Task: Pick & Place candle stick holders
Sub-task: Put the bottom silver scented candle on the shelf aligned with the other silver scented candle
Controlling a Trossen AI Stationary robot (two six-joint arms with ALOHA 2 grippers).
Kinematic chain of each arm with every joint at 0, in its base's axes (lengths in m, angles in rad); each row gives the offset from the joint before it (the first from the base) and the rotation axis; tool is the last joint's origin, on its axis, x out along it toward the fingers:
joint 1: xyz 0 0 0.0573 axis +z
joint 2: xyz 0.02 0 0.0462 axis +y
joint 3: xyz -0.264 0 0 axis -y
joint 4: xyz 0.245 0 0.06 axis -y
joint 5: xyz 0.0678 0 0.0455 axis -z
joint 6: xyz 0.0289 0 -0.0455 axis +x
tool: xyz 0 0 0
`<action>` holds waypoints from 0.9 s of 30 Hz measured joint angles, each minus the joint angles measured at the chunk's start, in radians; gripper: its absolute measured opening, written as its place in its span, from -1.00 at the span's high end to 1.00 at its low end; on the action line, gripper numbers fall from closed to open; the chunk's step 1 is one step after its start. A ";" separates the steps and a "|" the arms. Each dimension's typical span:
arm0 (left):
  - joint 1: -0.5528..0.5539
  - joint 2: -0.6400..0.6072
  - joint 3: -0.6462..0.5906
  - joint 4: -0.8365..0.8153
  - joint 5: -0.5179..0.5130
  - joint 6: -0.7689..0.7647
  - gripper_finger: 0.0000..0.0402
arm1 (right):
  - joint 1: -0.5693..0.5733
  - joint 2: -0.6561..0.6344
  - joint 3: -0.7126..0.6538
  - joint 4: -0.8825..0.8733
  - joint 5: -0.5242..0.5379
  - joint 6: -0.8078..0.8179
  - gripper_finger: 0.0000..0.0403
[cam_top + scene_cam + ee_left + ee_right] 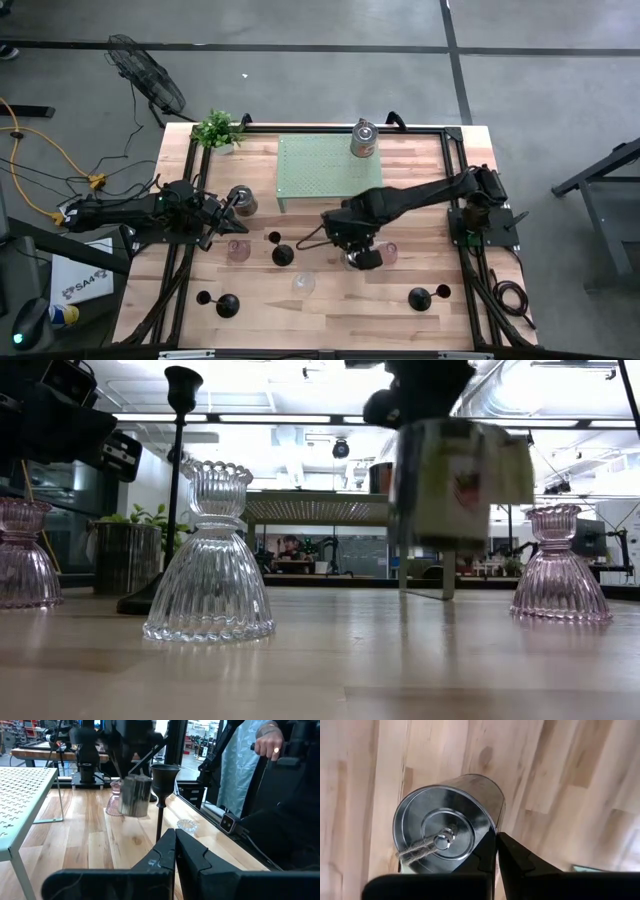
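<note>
**A:** Which arm is closer to a candle stick holder [160, 780]?

**B:** Your left one. The left gripper [175, 837] is closed tight with nothing in it. That holder stands straight ahead of its fingertips, near but not touching. It is upright, so the thin stem's long axis is vertical.

**A:** And the right arm?

**B:** The right gripper [496, 840] is over the middle of the table. It is pinched shut at the rim of a metal tin [445, 825], and I judge the tin to be lifted off the table [330, 310], so that arm is busy.

**A:** Where are the other two holders?

**B:** One is at front-left [228, 305] and one at front-right [420, 296]. Both are well apart from either gripper.

**A:** So what do I do?

**B:** You'd need to open the left fingers, then approach level so they straddle the stem from the side.
</note>
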 joint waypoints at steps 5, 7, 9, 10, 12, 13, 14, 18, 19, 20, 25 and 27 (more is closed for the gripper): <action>0.000 0.000 0.000 0.000 0.000 0.000 1.00 | -0.048 -0.001 0.094 -0.045 -0.001 -0.030 0.98; 0.000 0.000 0.000 0.000 0.000 0.000 1.00 | -0.070 -0.001 0.134 -0.076 0.005 -0.040 0.98; 0.000 0.000 0.000 0.000 0.000 0.000 1.00 | -0.091 -0.002 0.169 -0.101 0.019 -0.056 0.98; 0.000 0.000 0.000 0.000 0.000 0.000 1.00 | -0.102 -0.002 0.187 -0.111 0.024 -0.064 0.98; 0.000 0.000 0.000 0.000 0.000 0.000 1.00 | -0.126 -0.002 0.221 -0.125 0.028 -0.077 0.98; 0.000 0.000 0.000 0.000 0.000 0.000 1.00 | -0.138 -0.002 0.237 -0.128 0.029 -0.084 0.98; 0.000 0.000 0.000 0.000 0.000 0.000 1.00 | -0.150 -0.002 0.253 -0.132 0.030 -0.091 0.98; 0.000 0.000 0.000 0.000 0.000 0.000 1.00 | -0.197 -0.004 0.304 -0.145 0.036 -0.119 0.98; 0.000 0.000 0.000 0.000 0.000 0.000 1.00 | -0.208 -0.004 0.314 -0.148 0.044 -0.124 0.98; 0.000 0.000 0.000 0.000 0.000 0.000 1.00 | -0.220 -0.004 0.325 -0.151 0.049 -0.132 0.98; 0.000 0.000 0.000 0.000 0.000 0.000 1.00 | -0.278 -0.004 0.365 -0.143 0.076 -0.174 0.98; 0.000 0.000 0.000 0.000 0.000 0.000 1.00 | -0.302 -0.004 0.365 -0.137 0.078 -0.189 0.98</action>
